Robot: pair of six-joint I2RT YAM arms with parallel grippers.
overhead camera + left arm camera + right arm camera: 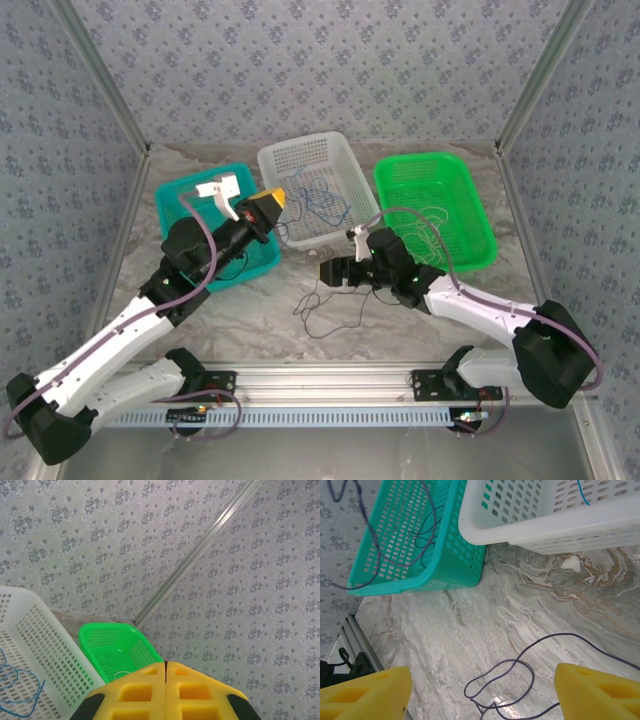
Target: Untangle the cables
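Grey-blue floral-patterned walls (320, 60), joined by slim metal corner posts (101, 72), enclose a pale marble-veined surface (250, 312).

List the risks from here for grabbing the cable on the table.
The dark cable lies flat and thin below the open right gripper; closing may miss it. Its loops cross, so pulling one strand might tighten the tangle. The teal basket stands near; a dragged cable could snag its mesh.

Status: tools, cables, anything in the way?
Left tool shut, thin dark cable hanging from it, up by white basket. Right tool open over dark cable on table. No obstruction seen.
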